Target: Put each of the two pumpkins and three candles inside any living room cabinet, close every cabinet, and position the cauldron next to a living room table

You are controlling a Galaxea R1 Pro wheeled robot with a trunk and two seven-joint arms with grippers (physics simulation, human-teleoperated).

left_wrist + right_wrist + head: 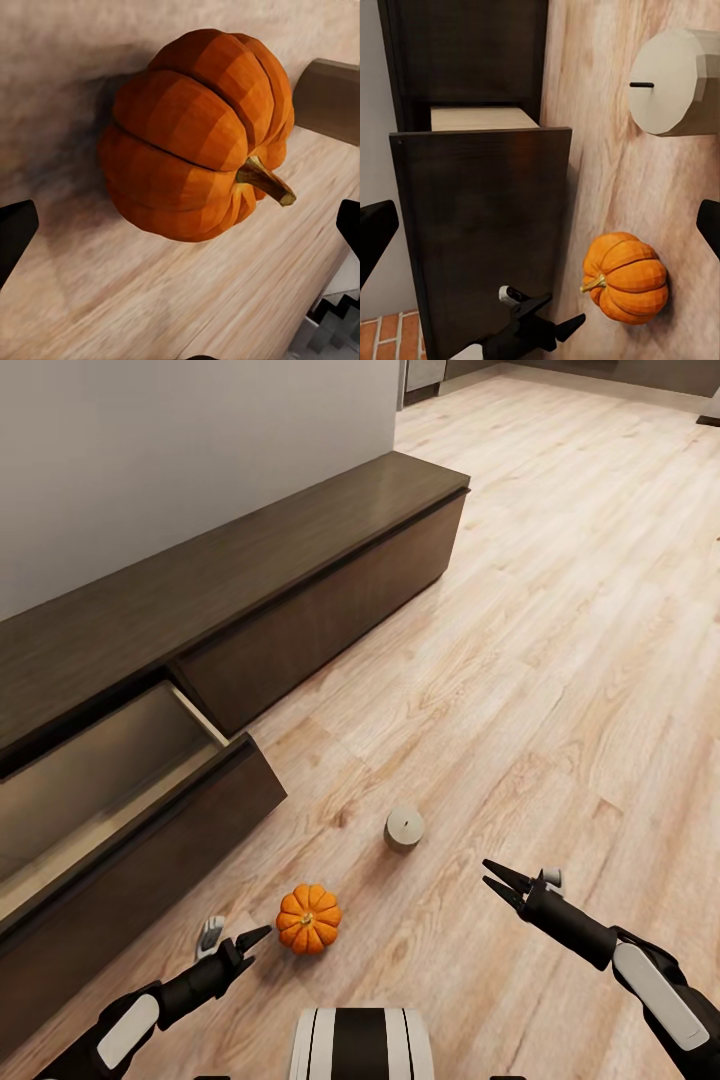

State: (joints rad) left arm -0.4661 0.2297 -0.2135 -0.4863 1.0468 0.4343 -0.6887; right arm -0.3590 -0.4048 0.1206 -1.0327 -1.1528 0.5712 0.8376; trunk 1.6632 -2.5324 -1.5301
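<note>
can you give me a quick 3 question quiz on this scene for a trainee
1. True or false: the pumpkin is lying on the wood floor, not in the cabinet.
2. Which gripper is nearer the pumpkin? A) left gripper B) right gripper
3. Fill in: the drawer at the near end of the cabinet is ____.

Key
1. True. It sits on the floor in front of the drawer.
2. A. The left gripper is open just beside the pumpkin; the right gripper is open off to the side of the candle.
3. Open. It is pulled out, and the part of its inside in view looks empty.
</note>
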